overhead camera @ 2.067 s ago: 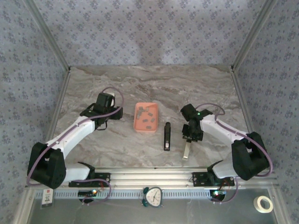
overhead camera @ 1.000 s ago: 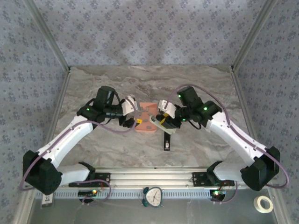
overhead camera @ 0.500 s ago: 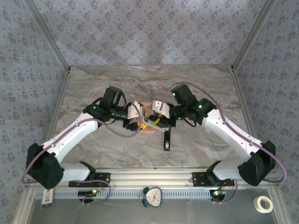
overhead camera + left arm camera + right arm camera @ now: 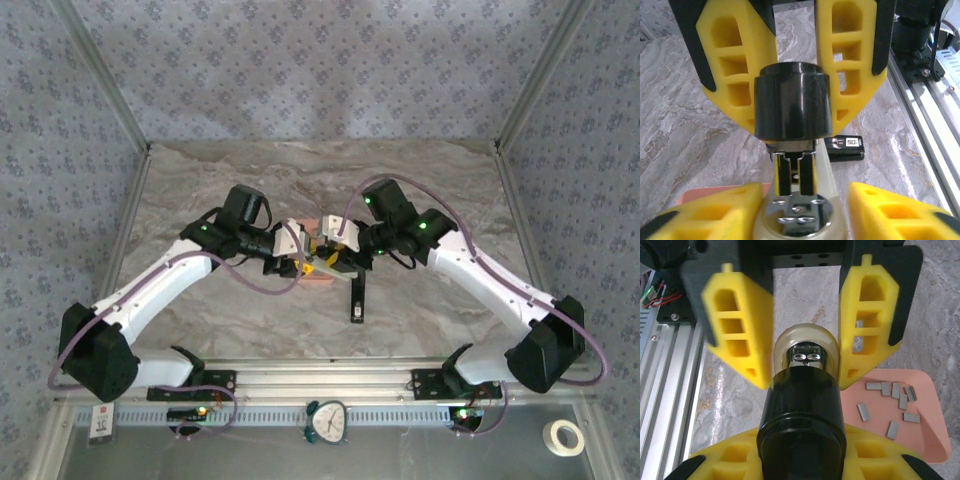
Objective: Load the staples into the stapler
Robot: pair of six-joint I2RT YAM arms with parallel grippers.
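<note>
stapler [image 4: 801,410] in right pincer [image 4: 801,447], staples [image 4: 903,401] in tray [image 4: 932,440] (right wrist)

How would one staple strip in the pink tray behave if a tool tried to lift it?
The staples look thin and flat, so probably light yet hard to pinch off the tray floor. They lie loose and scattered, so a push would likely slide them, not roll them.

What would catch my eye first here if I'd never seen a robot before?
Probably the bright yellow fingers of two grippers facing each other over the middle of the table. Between them hangs a black and cream stapler, gripped by the right gripper, with the left gripper placing a finger on either side of its cream end. On the table below lies a pink tray of small grey staples.
</note>
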